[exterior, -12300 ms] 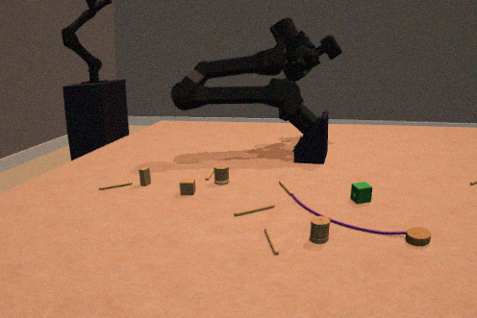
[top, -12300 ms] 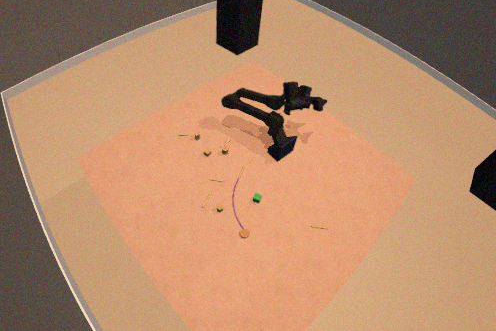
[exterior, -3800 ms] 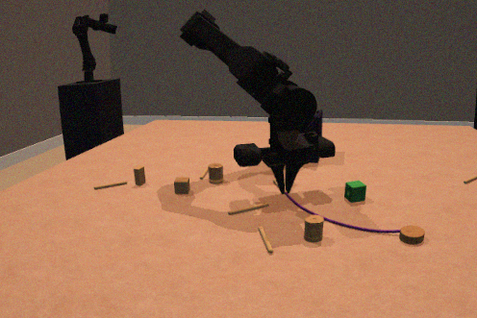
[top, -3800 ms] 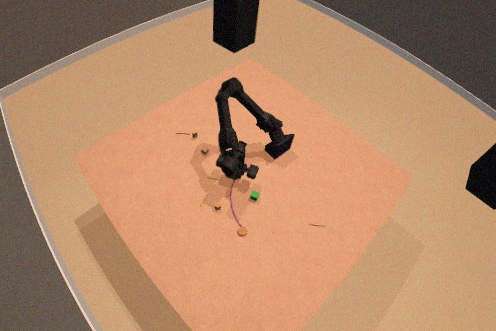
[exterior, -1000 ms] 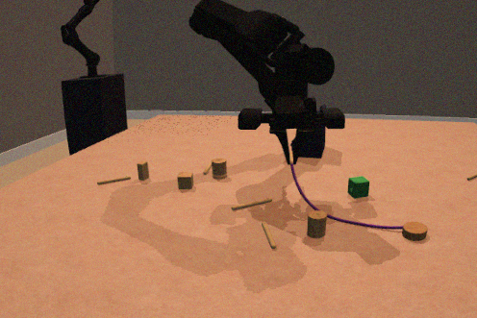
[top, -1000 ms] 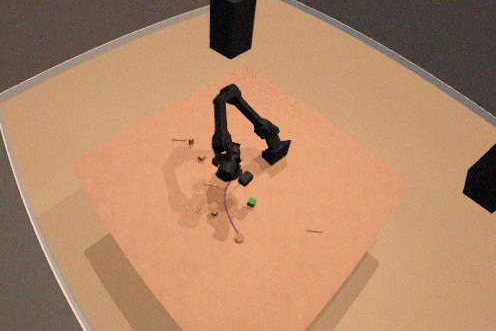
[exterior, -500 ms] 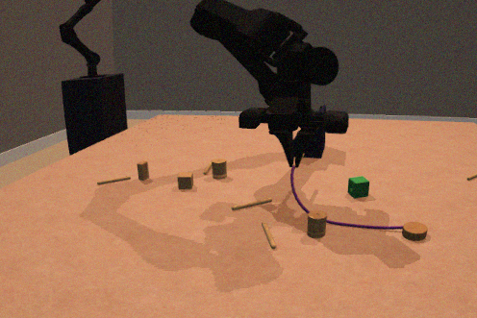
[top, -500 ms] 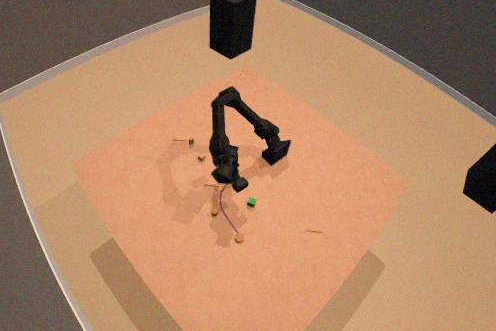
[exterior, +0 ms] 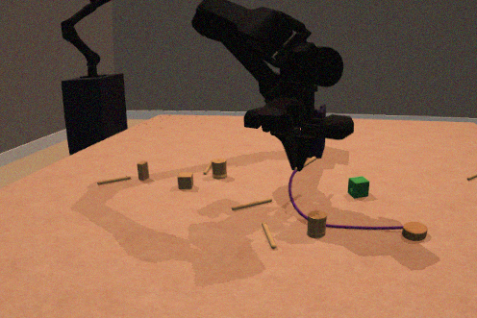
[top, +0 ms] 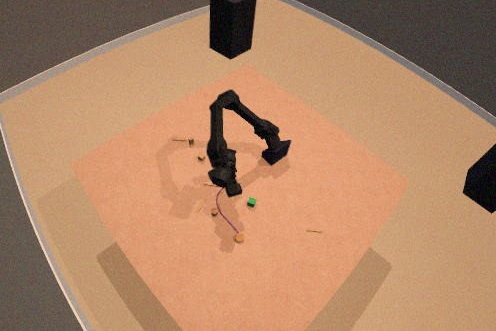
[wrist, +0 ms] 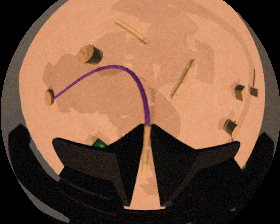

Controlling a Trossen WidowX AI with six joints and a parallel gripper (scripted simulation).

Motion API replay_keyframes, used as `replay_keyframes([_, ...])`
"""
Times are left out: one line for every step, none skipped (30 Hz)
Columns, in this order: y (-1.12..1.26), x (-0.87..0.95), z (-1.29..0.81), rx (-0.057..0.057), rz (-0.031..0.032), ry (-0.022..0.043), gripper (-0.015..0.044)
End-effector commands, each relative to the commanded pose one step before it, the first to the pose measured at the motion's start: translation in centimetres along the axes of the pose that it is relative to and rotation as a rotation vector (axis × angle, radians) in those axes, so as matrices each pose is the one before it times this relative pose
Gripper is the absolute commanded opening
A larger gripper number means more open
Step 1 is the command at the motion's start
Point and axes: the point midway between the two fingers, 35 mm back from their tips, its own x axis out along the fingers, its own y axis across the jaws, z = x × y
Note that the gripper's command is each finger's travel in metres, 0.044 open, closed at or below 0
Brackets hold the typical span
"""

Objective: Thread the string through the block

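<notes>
My gripper (exterior: 299,165) (top: 223,185) (wrist: 146,127) is shut on the thin wooden stick (wrist: 145,160) and holds it a little above the table, roughly level. The purple string (exterior: 294,200) (top: 223,214) (wrist: 113,67) runs from the stick's end in a curve along the table to the round wooden button (exterior: 414,231) (top: 239,237) (wrist: 49,97). A short wooden cylinder block (exterior: 316,224) (top: 214,212) (wrist: 89,52) stands right beside the string. The string passes next to it, not through it. I cannot see its hole.
Three more wooden blocks (exterior: 142,170) (exterior: 185,181) (exterior: 219,168) stand to the left. Loose sticks (exterior: 251,205) (exterior: 268,235) (exterior: 113,181) (top: 314,231) lie around. A green cube (exterior: 359,186) (top: 251,202) sits right of the gripper. A black pedestal (exterior: 93,110) stands at the far left.
</notes>
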Motion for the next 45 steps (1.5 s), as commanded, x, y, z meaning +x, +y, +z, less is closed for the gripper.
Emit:
replay_keyframes([0.388, -0.113, 0.629, 0.0878, 0.0002, -0.00528, 0.0])
replay_keyframes([0.099, 0.002, 0.084, 0.0185, -0.00001, -0.00015, 0.0])
replay_keyframes([0.1, 0.002, 0.082, 0.0185, -0.00001, -0.00015, 0.0])
replay_keyframes([0.102, 0.003, 0.08, 0.0185, -0.00001, -0.00015, 0.0])
replay_keyframes([0.103, 0.003, 0.078, 0.0185, -0.00001, -0.00015, 0.0])
replay_keyframes([0.104, 0.004, 0.075, 0.0185, 0.0, -0.00015, 0.0])
replay_keyframes([0.109, 0.004, 0.075, 0.019, 0.0, -0.00015, 0.0])
replay_keyframes([0.111, 0.005, 0.073, 0.0191, 0.0, -0.00015, 0.0])
replay_keyframes([0.112, 0.005, 0.071, 0.019, 0.0, -0.00015, 0.0])
replay_keyframes([0.113, 0.006, 0.068, 0.019, 0.00001, -0.00015, 0.0])
replay_keyframes([0.114, 0.006, 0.065, 0.019, 0.00001, -0.00015, 0.0])
replay_keyframes([0.115, 0.006, 0.063, 0.019, 0.00001, -0.00015, 0.0])
replay_keyframes([0.116, 0.007, 0.06, 0.019, 0.00001, -0.00015, 0.0])
replay_keyframes([0.117, 0.007, 0.058, 0.019, 0.00002, -0.00015, 0.0])
replay_keyframes([0.118, 0.008, 0.055, 0.019, 0.00002, -0.00015, 0.0])
replay_keyframes([0.119, 0.008, 0.053, 0.019, 0.00002, -0.00015, 0.0])
replay_keyframes([0.121, 0.009, 0.049, 0.0191, -0.00001, -0.00024, 0.0])
replay_keyframes([0.122, 0.01, 0.047, 0.0191, -0.00001, -0.00024, 0.0])
replay_keyframes([0.122, 0.01, 0.044, 0.0191, 0.0, -0.00024, 0.0])
replay_keyframes([0.123, 0.01, 0.041, 0.0191, 0.0, -0.00024, 0.0])
replay_keyframes([0.124, 0.011, 0.039, 0.0191, 0.00001, -0.00024, 0.0])
replay_keyframes([0.124, 0.011, 0.036, 0.0191, 0.00001, -0.00024, 0.0])
replay_keyframes([0.124, 0.012, 0.033, 0.0191, 0.00002, -0.00024, 0.0])
replay_keyframes([0.125, 0.012, 0.03, 0.0191, 0.00002, -0.00024, 0.0])
replay_keyframes([0.125, 0.013, 0.028, 0.0191, 0.00002, -0.00024, 0.0])
replay_keyframes([0.125, 0.013, 0.025, 0.0191, 0.00003, -0.00024, 0.0])
replay_keyframes([0.126, 0.014, 0.022, 0.0191, 0.00003, -0.00024, 0.0])
replay_keyframes([0.126, 0.014, 0.02, 0.0191, 0.00004, -0.00024, 0.0])
replay_keyframes([0.126, 0.015, 0.017, 0.0191, 0.00004, -0.00023, 0.0])
replay_keyframes([0.126, 0.015, 0.014, 0.0191, 0.00004, -0.00023, 0.0])
replay_keyframes([0.126, 0.015, 0.011, 0.0191, 0.00005, -0.00023, 0.0])
replay_keyframes([0.126, 0.016, 0.009, 0.0191, 0.00005, -0.00023, 0.0])
replay_keyframes([0.126, 0.016, 0.006, 0.0191, 0.00006, -0.00023, 0.0])
replay_keyframes([0.126, 0.017, 0.003, 0.0191, 0.00006, -0.00023, 0.0])
replay_keyframes([0.125, 0.017, 0.0, 0.0191, 0.00006, -0.00023, 0.0])
replay_keyframes([0.101, 0.014, -0.002, 0.0155, 0.00005, -0.00018, 0.0])
replay_keyframes([0.061, 0.009, -0.002, 0.0093, 0.00003, -0.00011, 0.0])
replay_keyframes([0.02, 0.003, -0.001, 0.0031, 0.00001, -0.00004, 0.0])
replay_keyframes([0.0, 0.0, 0.0, 0.0, 0.0, 0.0, 0.0])
replay_keyframes([0.0, 0.0, 0.0, 0.0, 0.0, 0.0, 0.0])
replay_keyframes([0.0, 0.0, 0.0, 0.0, 0.0, 0.0, 0.0])
replay_keyframes([0.002, 0.0, 0.02, 0.0, 0.00001, 0.00001, 0.0])
replay_keyframes([0.007, -0.001, 0.061, 0.0, 0.00004, 0.00003, 0.0])
replay_keyframes([0.011, -0.002, 0.102, 0.0, 0.00007, 0.00005, 0.0])
replay_keyframes([0.013, -0.003, 0.124, 0.0, 0.00008, 0.00006, 0.0])
